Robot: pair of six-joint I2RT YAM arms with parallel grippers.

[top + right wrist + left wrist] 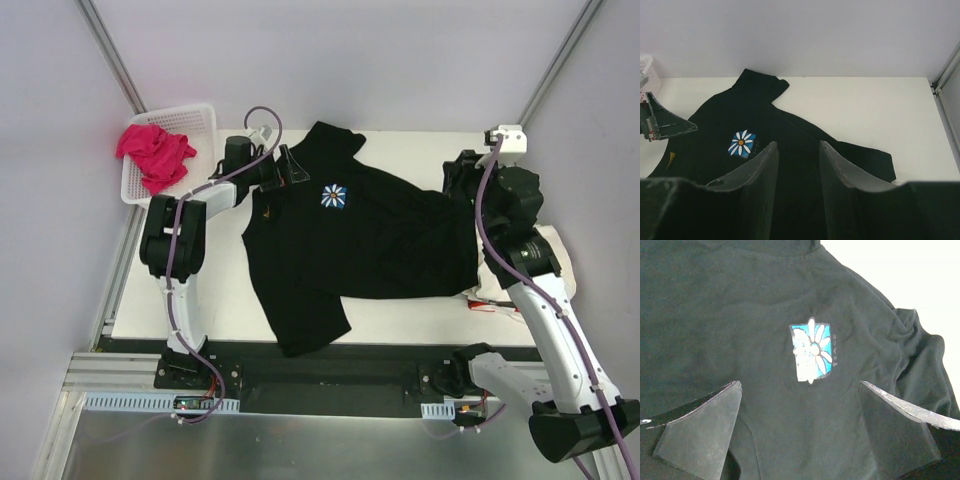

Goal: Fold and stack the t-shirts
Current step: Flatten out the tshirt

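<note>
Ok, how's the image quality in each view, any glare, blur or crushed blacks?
Top external: even light, but the black t-shirt reads as a flat dark mass, folds barely showing. Left wrist: bare table blown out white, daisy print slightly soft. Right wrist: its own fingers dark and blurred up close, shirt beyond sharp.

The left arm (172,235) and right arm (555,320) pair black joints with white links, trailed by purple cables (479,205).

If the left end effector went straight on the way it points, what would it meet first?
The black t-shirt, probably near its daisy print: the open left end effector frames that cloth straight ahead. How close the cloth lies is hard to judge.
</note>
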